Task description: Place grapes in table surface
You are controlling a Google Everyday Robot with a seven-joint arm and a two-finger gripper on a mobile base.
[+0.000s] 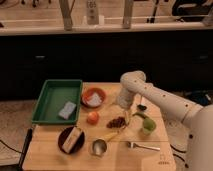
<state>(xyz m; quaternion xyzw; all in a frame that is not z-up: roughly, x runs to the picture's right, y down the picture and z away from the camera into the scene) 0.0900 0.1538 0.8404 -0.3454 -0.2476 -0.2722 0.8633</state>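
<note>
White arm [165,99]; end effector [125,107] above tabletop [120,160]

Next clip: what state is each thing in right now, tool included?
grapes: lying on the table.
tool: over the table, just behind the grapes.
orange: resting on the table, left of the grapes.
tray: flat, holding a sponge.
red bowl: upright, something white inside.
metal cup: upright.
green cup: upright.
fork: lying flat.
</note>
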